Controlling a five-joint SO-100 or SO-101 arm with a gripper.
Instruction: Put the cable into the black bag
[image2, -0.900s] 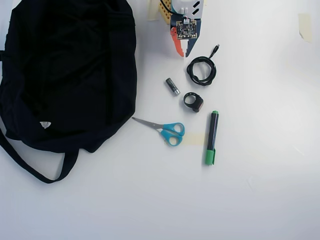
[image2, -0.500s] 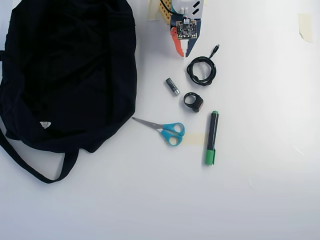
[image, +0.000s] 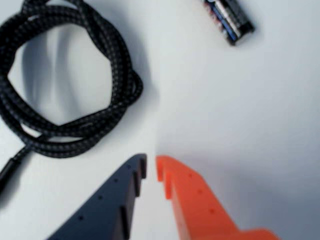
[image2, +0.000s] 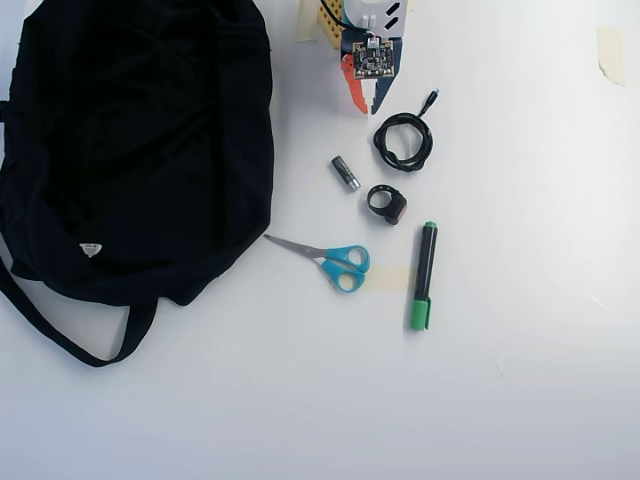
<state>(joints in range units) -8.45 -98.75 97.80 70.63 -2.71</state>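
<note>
Cable (image2: 403, 142) lies coiled on worktop (image2: 520, 380), well apart from black bag (image2: 135, 140); hand (image: 151, 167) hovers beside it, tips nearly together, empty. Braided cord looks light, limp, probably grippy; best pinched where the strands bunch (image: 120, 107).

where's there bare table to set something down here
Overhead view: bare table below the scissors and marker, and right of the cable. Crowded: the middle, around the battery and ring gadget; black bag fills the left.
</note>
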